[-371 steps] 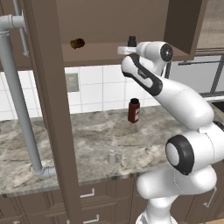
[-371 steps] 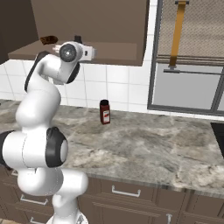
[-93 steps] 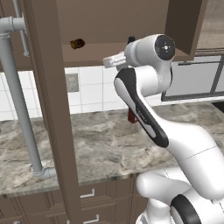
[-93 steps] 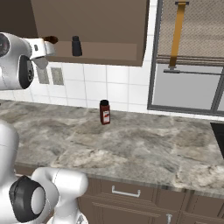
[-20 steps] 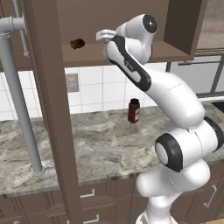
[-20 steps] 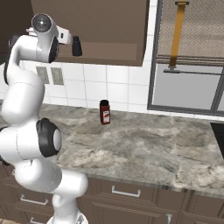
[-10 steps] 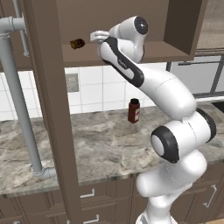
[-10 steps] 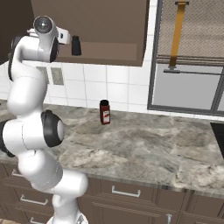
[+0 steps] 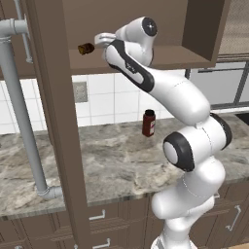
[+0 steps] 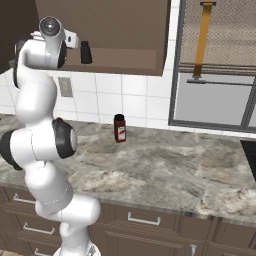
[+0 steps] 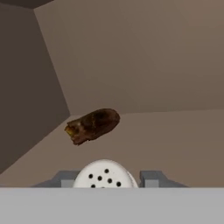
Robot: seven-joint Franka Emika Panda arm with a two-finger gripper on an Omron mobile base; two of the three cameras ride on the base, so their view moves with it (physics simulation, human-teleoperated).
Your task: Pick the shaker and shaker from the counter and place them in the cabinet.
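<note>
- White shaker (image 11: 104, 174), one, pinched in gripper (image 11: 105, 178) jaws inside cabinet (image 9: 194, 53).
- Black shaker (image 10: 86, 52), one, upright on cabinet base board.
- Brown rounded object (image 11: 92, 125), one, beyond gripper.
- Red bottle (image 9: 149, 123), one, on counter (image 9: 112, 165).

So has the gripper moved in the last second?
Yes. In the left base view the gripper has slid left along the cabinet shelf, closer to the brown object.

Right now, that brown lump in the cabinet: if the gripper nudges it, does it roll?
Probably. The brown lump is rounded, lies on its side on the cabinet floor, and looks small, likely light. Its uneven shape may make it wobble rather than roll straight.
</note>
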